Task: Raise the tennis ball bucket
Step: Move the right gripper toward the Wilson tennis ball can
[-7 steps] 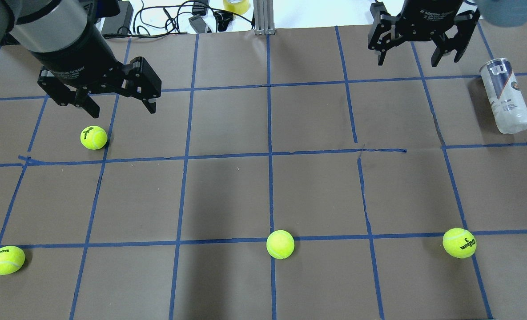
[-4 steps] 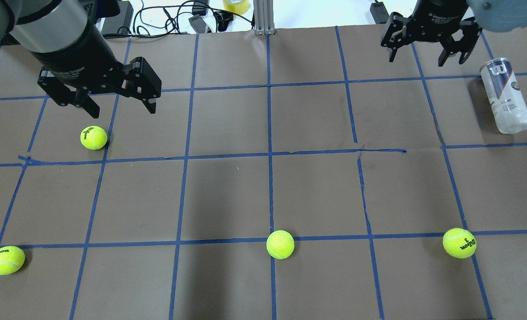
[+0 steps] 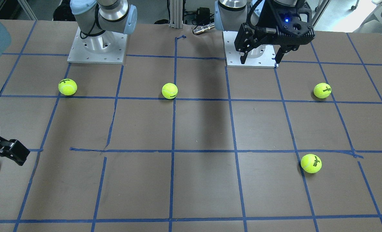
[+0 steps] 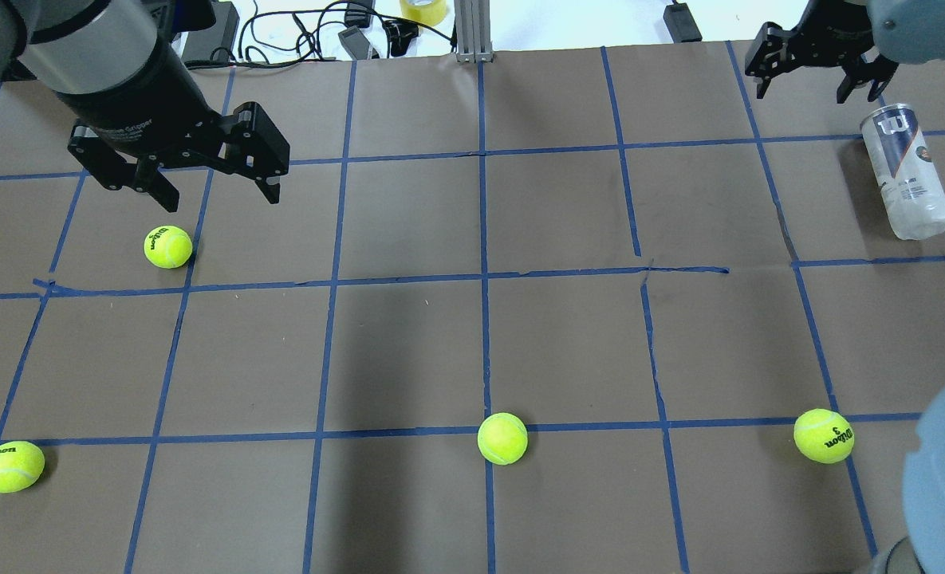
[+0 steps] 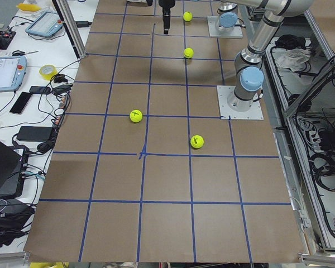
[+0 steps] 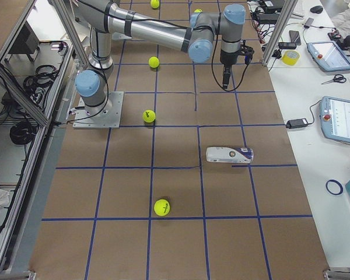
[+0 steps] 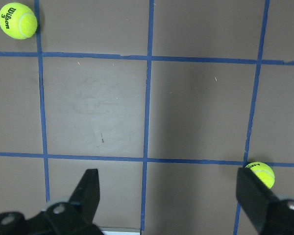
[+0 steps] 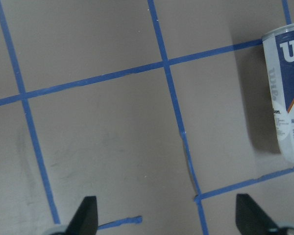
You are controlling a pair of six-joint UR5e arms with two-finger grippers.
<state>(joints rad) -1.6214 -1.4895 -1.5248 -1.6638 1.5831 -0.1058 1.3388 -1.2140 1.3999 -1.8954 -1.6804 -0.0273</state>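
Tennis ball bucket (image 4: 905, 171): lies on its side, untouched. Right gripper (image 4: 805, 84): hangs near it, jaws wide apart, empty. Left gripper (image 4: 221, 199): gapes wide, grips nothing.

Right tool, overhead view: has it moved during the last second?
Yes. The right tool has shifted toward the view's right and the far edge of the table, nearer the tennis ball bucket, which stayed put.
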